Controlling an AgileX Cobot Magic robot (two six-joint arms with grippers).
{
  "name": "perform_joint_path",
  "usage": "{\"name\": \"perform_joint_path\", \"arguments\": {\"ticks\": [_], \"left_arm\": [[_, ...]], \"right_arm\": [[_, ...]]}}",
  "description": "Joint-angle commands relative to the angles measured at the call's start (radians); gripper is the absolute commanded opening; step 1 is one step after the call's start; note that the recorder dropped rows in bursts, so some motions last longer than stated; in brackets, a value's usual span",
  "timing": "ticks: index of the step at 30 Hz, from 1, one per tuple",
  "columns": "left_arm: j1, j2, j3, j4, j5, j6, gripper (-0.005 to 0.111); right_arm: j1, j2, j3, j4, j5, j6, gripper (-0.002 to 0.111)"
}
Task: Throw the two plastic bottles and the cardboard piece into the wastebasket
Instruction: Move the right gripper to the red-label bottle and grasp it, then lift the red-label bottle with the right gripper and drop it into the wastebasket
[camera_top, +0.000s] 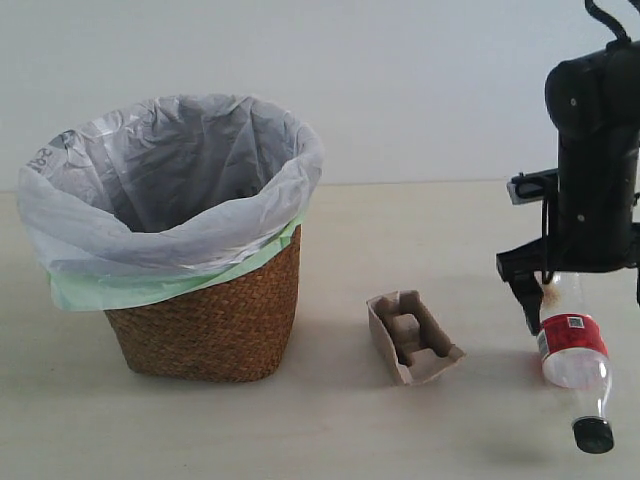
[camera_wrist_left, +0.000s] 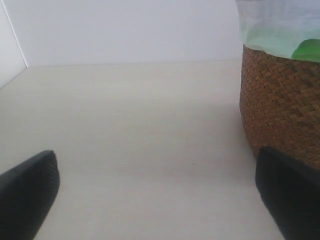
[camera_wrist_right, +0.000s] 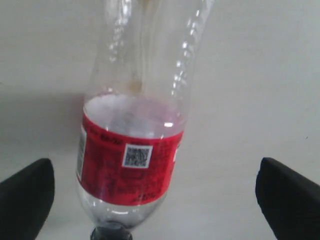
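The left gripper (camera_wrist_left: 157, 197) is seen only by its own camera. Its two black fingers (camera_wrist_left: 27, 197) are spread wide, with nothing between them but bare table (camera_top: 330, 430). It sits well above the table, and one finger is right next to the side of the basket (camera_top: 210, 330). I cannot tell if that finger touches it.

The basket stands on the left side of the table. It is brown and woven. A white bag (camera_top: 170, 160) lines it and folds over the rim, and a pale green bag edge peeks out under the white one. From here I cannot see the bottom of the basket.

To the right of the basket, a little apart from it, the cardboard (camera_top: 413, 337) lies on the table. It is a small beige tray with dips in it, and its open side faces up.

Farther right, one bottle (camera_top: 572, 350) lies on the table. It is clear, with a red and white label (camera_top: 570, 335). Its black cap (camera_top: 593, 435) points to the near side.

The black right arm (camera_top: 595, 150) hangs over the far end of the bottle. The right gripper (camera_wrist_right: 157, 195) is wide open. Its fingers (camera_wrist_right: 287, 197) are on each side of the bottle, well apart from it, and they do not pinch it.
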Motion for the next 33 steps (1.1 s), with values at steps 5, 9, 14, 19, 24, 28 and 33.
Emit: {"name": "perform_joint_path", "arguments": {"ticks": [5, 9, 14, 19, 24, 28, 33], "left_arm": [[-0.005, -0.003, -0.004, -0.002, -0.007, -0.009, 0.108], [-0.005, -0.003, -0.004, -0.002, -0.007, -0.009, 0.108], [-0.005, -0.003, -0.004, -0.002, -0.007, -0.009, 0.108], [-0.005, -0.003, -0.004, -0.002, -0.007, -0.009, 0.108], [-0.005, -0.003, -0.004, -0.002, -0.007, -0.009, 0.108], [-0.005, -0.003, -0.004, -0.002, -0.007, -0.009, 0.108], [-0.005, -0.003, -0.004, -0.002, -0.007, -0.009, 0.108]], "right_arm": [[-0.009, -0.011, 0.127, 0.076, -0.037, -0.033, 0.101], [-0.009, -0.011, 0.146, 0.075, -0.132, -0.031, 0.101], [-0.009, -0.011, 0.2, 0.07, -0.249, -0.003, 0.101], [-0.009, -0.011, 0.204, -0.024, -0.244, 0.059, 0.08], [-0.009, -0.011, 0.204, -0.104, -0.226, 0.105, 0.0], [-0.009, -0.026, 0.204, -0.118, -0.244, 0.086, 0.001], [-0.009, -0.174, 0.204, -0.1, -0.422, 0.086, 0.0]]}}
